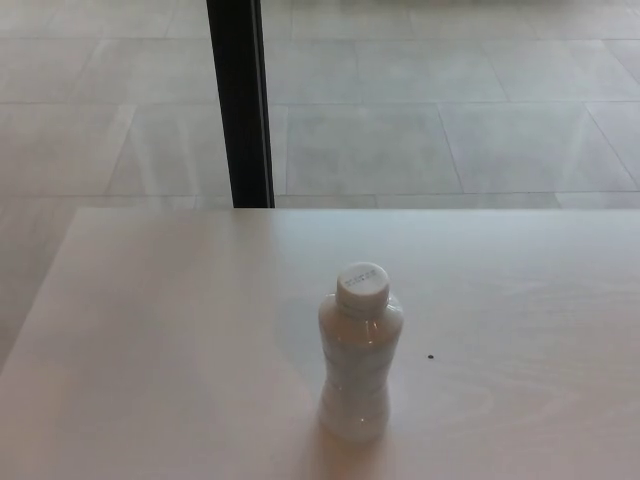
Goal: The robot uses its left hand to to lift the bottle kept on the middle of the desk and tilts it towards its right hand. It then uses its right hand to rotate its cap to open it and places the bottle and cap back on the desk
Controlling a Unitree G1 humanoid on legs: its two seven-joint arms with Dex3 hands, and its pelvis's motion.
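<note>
A small white plastic bottle stands upright near the middle of the pale desk. Its white cap sits on the neck. Neither of my hands shows in the head view, and nothing touches the bottle.
A tiny dark speck lies on the desk right of the bottle. A black vertical post rises behind the desk's far edge, with tiled floor beyond. The desk's left edge runs diagonally at the picture's left.
</note>
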